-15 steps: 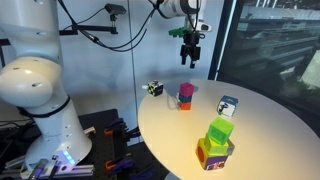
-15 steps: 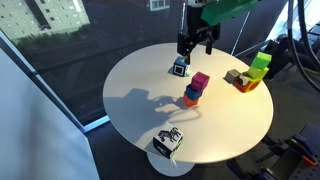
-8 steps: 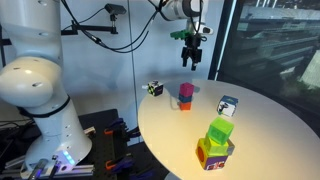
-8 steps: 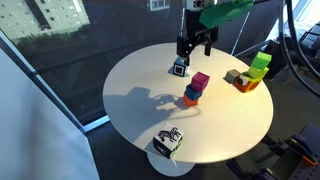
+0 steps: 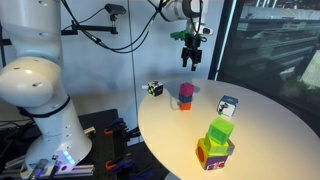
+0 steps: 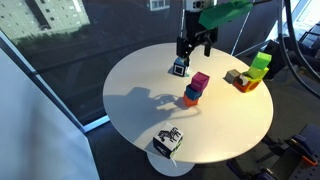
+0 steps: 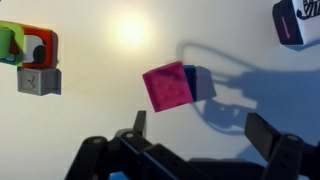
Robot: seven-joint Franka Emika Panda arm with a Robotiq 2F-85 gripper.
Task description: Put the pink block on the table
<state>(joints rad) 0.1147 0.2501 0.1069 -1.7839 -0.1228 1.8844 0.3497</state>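
The pink block [image 5: 186, 92] [image 6: 201, 80] sits on top of a small stack, a blue cube [image 6: 193, 92] and an orange one below it, on the round white table [image 5: 250, 140] [image 6: 150, 100]. In the wrist view the pink block [image 7: 167, 86] lies below the camera, the blue cube [image 7: 198, 82] showing beside it. My gripper [image 5: 190, 60] [image 6: 196, 45] [image 7: 198, 128] hangs high above the table, open and empty, its fingers well apart.
A lime-green cube [image 5: 221, 130] [image 6: 262, 62] tops a stack of coloured blocks near the table edge. A white-and-blue cube [image 5: 228, 105] [image 6: 180, 66] stands near the stack. A black-and-white cube [image 5: 153, 88] [image 6: 168, 141] sits at the table's rim.
The gripper has sunk a little since one second ago; since half a second ago nothing has visibly moved.
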